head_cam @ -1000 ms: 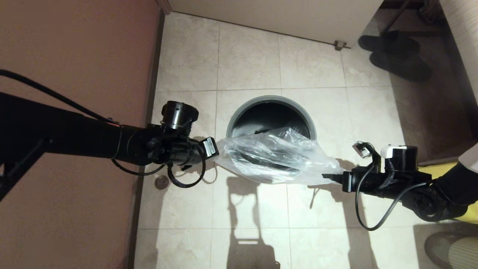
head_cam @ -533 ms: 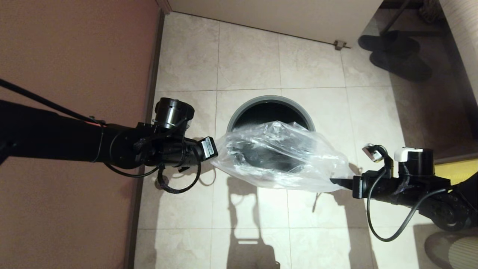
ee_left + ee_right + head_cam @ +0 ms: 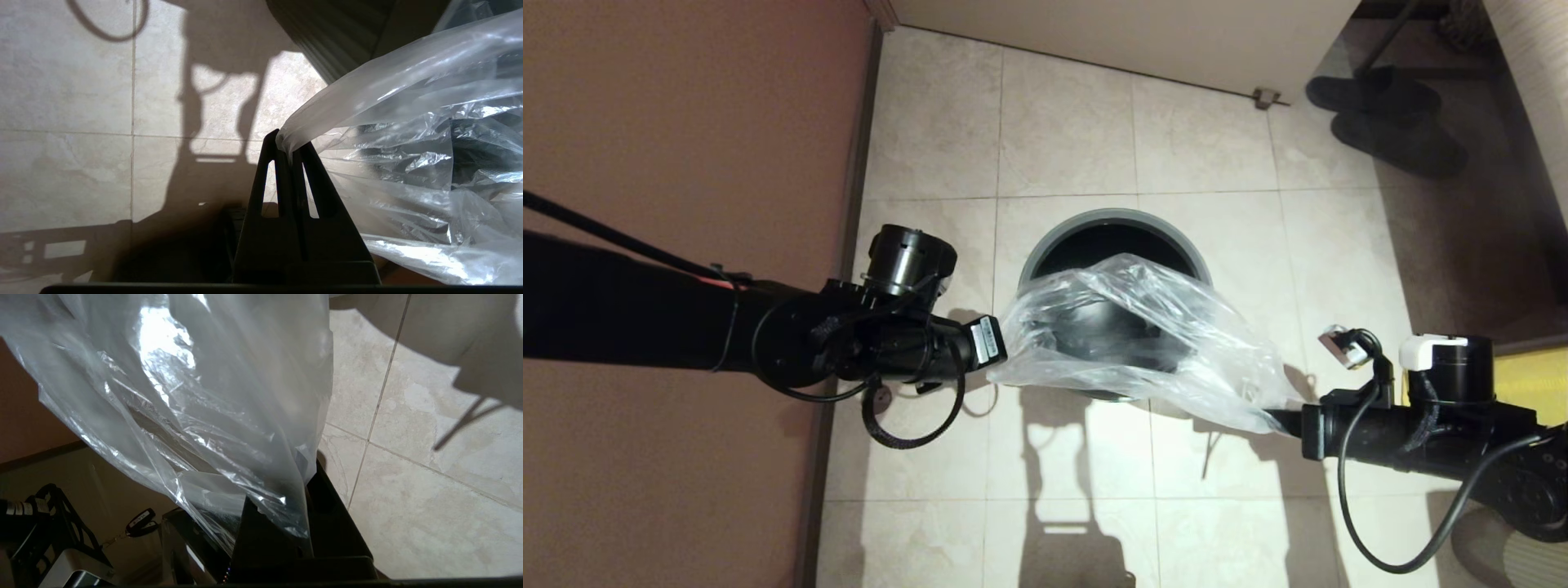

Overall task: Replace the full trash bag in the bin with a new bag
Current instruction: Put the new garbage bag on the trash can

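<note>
Clear, crinkly plastic, the new bag hangs stretched in the air between the two arms, spread over the near half of the bin and covering most of its mouth as seen from the head camera. The bin stands upright on the tiled floor, its lighter grey rim showing as an arc at the far side, with the dark inside visible both above the plastic and dimly through it. The left tool is on the left of the bin, just outside the rim, and its two fingers are pressed together with one gathered corner of the bag pinched at their tips; the left wrist camera shows the film drawn taut from that tip and fanning out toward the ribbed side of the bin. The right tool is on the bin's near right, lower in the head view than the left one, and it is closed on the opposite corner; in the right wrist camera the plastic runs down into the closed fingers and bunches there. Between the two grips the bag sags a little and billows upward in the middle. A pair of dark slippers lies on the floor well apart from the bin, at the far right.
</note>
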Robot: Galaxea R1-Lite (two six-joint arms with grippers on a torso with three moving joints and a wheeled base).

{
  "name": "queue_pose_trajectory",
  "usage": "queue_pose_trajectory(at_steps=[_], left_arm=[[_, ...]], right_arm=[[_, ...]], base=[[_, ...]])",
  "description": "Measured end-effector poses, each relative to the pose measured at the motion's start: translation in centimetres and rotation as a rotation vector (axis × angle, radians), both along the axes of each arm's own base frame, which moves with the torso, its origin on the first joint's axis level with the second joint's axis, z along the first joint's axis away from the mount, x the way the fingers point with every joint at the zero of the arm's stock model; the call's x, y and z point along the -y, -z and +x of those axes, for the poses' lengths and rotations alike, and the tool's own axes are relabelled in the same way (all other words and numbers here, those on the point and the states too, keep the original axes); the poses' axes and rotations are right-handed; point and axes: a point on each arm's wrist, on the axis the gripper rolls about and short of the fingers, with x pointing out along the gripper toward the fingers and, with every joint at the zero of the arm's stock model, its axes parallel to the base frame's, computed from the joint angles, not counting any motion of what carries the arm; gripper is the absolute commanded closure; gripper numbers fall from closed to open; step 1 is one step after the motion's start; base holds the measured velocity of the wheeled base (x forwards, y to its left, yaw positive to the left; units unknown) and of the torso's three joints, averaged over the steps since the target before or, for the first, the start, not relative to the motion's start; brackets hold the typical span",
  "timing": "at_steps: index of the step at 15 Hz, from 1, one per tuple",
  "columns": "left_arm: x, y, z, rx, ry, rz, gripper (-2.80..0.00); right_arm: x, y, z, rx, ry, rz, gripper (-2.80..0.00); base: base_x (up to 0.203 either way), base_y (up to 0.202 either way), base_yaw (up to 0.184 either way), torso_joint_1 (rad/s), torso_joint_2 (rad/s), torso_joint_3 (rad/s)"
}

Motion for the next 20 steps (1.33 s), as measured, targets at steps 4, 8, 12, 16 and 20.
queue_pose_trajectory(at_steps=[4, 8, 12, 16, 20], left_arm=[[-0.3, 0.6, -1.1, -0.024, 0.009, 0.013, 0.0], [-1.0, 1.7, -0.7, -0.048, -0.013, 0.03, 0.0], [-1.8, 3.8, 2.2, -0.006, -0.053, 0.037, 0.0], [-2.2, 3.9, 4.7, 0.046, -0.083, 0.023, 0.0], [-1.9, 2.3, 5.1, 0.097, -0.082, -0.005, 0.0]], right_arm=[[0.0, 0.8, -1.2, -0.01, -0.016, -0.033, 0.0], [0.2, 1.7, -0.9, -0.02, -0.011, -0.055, 0.0], [0.2, 2.9, 1.4, -0.004, -0.014, -0.079, 0.0], [0.4, 3.4, 4.1, 0.017, 0.005, -0.07, 0.0], [0.5, 2.5, 4.4, 0.007, 0.028, -0.027, 0.0]], base=[[0.0, 0.0, 0.0, 0.0, 0.0, 0.0], [0.0, 0.0, 0.0, 0.0, 0.0, 0.0], [0.0, 0.0, 0.0, 0.0, 0.0, 0.0], [0.0, 0.0, 0.0, 0.0, 0.0, 0.0], [0.0, 0.0, 0.0, 0.0, 0.0, 0.0]])
